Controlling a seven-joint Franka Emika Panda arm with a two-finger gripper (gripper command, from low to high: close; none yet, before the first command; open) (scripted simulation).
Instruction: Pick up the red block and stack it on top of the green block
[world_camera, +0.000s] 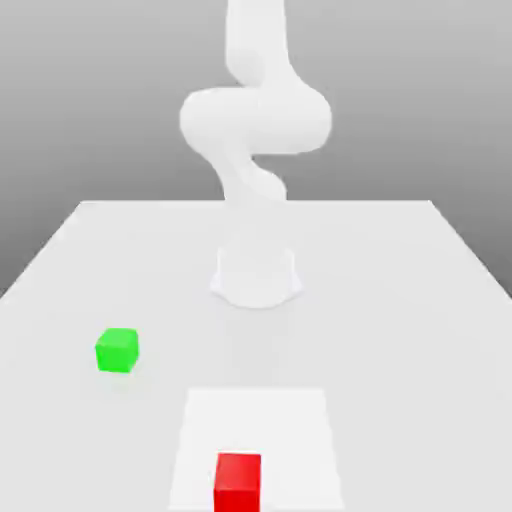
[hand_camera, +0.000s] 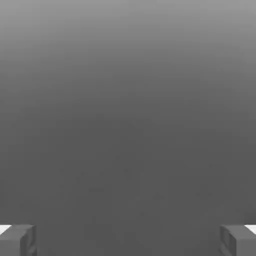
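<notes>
- Gripper (hand_camera: 128, 240): in the hand view you see its two grey fingertips (hand_camera: 17, 240) at opposite edges of the frame, spread wide apart, with nothing between them; behind them lies a plain grey backdrop.
- Arm (world_camera: 255, 120): the exterior view gives you what the hand view cannot, the white arm rising from its round base (world_camera: 256, 275) near the middle of the table (world_camera: 420, 300) and bending upward out of the frame's top.
- Red block (world_camera: 238, 480): you find it in the exterior view at the near edge of the table, resting flat on a paler square patch (world_camera: 300, 430) of the surface, directly in front of the base.
- Green block (world_camera: 117, 350): you find it in the exterior view toward the exterior view's left, resting on the bare table, farther back than the red block and well apart from it.
- Relation: the two blocks do not touch, and each sits alone on the surface, away from the arm.
</notes>
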